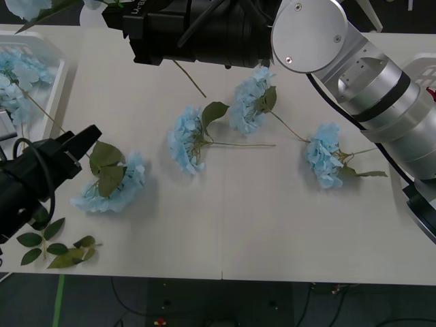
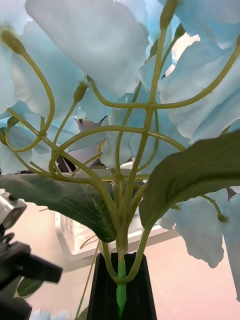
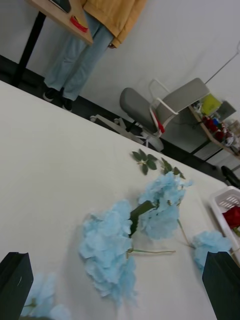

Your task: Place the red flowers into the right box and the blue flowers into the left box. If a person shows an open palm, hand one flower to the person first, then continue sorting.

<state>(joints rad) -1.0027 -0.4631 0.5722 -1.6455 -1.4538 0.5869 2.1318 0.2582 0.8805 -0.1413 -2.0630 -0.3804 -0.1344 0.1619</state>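
Carrying a blue flower [image 2: 120,100] by its stem, right gripper [image 2: 120,295] clamped; left gripper [image 3: 120,285] apart, lower left. Thin stem, so we risk slippage before the left box [image 1: 58,68].

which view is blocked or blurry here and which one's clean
Right wrist view: a blue flower clamped in the right gripper sits against the lens, petals soft, covering most of the scene. Front view: even light, sharp, but the right arm hides the far table. Left wrist view: tilted, open left gripper, flowers clear.
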